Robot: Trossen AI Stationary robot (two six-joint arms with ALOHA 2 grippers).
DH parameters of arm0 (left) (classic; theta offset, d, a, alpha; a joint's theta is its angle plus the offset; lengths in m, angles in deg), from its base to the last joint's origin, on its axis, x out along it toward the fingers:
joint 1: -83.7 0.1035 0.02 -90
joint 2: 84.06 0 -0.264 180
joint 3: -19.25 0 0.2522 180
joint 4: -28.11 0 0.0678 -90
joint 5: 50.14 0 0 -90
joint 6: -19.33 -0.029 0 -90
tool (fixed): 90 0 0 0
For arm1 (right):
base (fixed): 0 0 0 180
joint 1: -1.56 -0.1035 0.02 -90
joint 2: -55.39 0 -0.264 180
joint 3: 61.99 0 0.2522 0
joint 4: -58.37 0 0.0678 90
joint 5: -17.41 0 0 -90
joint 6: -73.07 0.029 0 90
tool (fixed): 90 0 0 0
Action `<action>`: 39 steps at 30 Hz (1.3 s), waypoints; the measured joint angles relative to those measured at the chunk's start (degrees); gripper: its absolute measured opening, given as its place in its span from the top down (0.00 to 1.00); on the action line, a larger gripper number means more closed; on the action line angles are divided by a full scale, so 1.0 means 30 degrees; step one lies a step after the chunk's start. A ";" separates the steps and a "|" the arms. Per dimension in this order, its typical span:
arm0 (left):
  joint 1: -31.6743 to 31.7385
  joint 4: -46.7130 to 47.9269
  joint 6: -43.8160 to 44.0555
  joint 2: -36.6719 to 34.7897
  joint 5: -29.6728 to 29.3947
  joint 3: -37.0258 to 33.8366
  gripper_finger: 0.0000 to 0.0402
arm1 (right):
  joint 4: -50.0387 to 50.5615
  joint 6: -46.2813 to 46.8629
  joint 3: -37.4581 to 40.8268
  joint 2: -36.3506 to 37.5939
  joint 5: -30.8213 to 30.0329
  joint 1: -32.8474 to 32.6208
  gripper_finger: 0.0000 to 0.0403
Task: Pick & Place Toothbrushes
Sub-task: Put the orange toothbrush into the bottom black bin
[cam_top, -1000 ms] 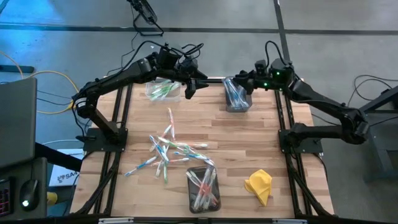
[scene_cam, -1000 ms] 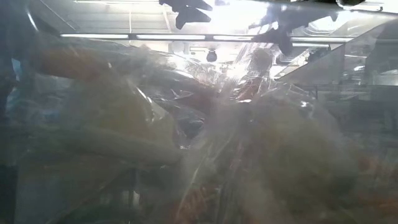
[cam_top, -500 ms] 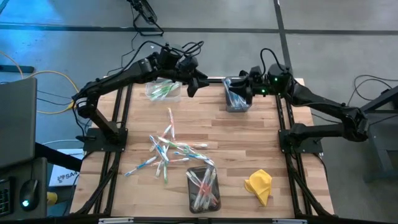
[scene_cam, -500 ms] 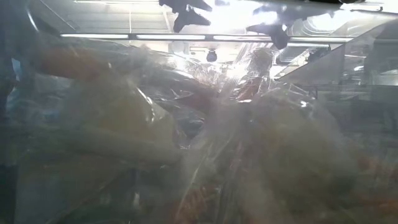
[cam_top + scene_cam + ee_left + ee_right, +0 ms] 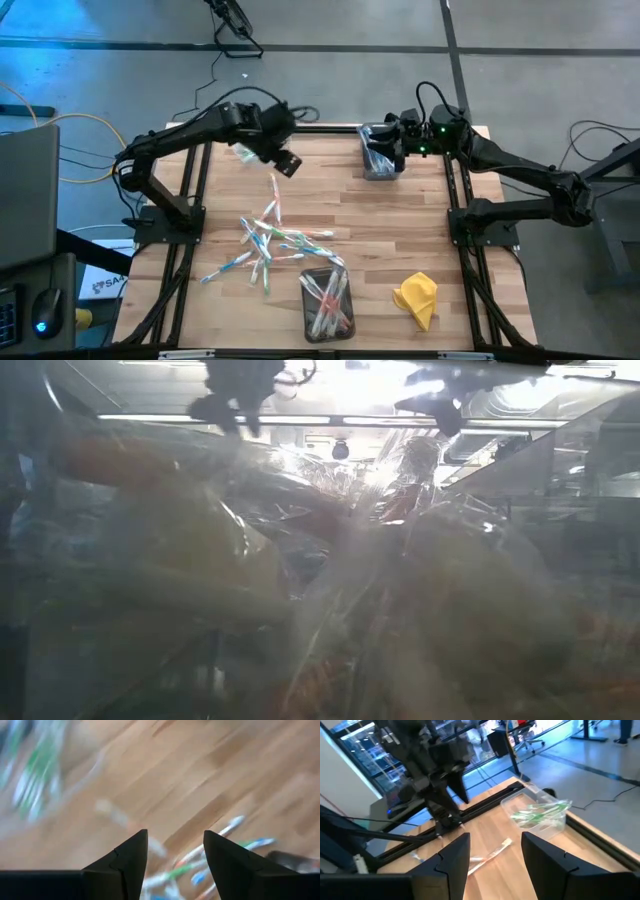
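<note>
Above the far-left part of the bench [image 5: 420, 230], the left claw [image 5: 287, 164] hangs with its jaws parted and nothing between them. Just beside it, toward the bench's far-left corner, stands a clear bin [image 5: 247, 151] [image 5: 540, 815] holding green-accented toothbrushes [image 5: 540, 811]. Nearest the claw on the open wood lies a single toothbrush [image 5: 274, 189]; past it, toward the near edge, a loose heap of toothbrushes [image 5: 268, 242] is scattered: thin white sticks with green, blue and pink-red ends, crossing one another.

Across the far edge, well apart from the left claw, the right claw [image 5: 393, 142] sits over a second bin [image 5: 380, 166], its jaws apart and empty in the wrist view. That bin holds blue-accented toothbrushes [image 5: 375, 152].

Beyond the heap, at the near edge, a third bin [image 5: 328, 302] holds a bundle of white sticks with pink-red accents. A crumpled yellow cloth [image 5: 417, 297] lies beside that bin, on its right. The low view is too glared to read anything on the bench.
</note>
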 joint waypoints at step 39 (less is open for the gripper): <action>-0.1234 0.5446 0.7944 0.4881 -0.3150 -0.0015 0.53 | 0.2616 -0.1652 0.0000 -0.0058 -0.0411 0.0007 0.57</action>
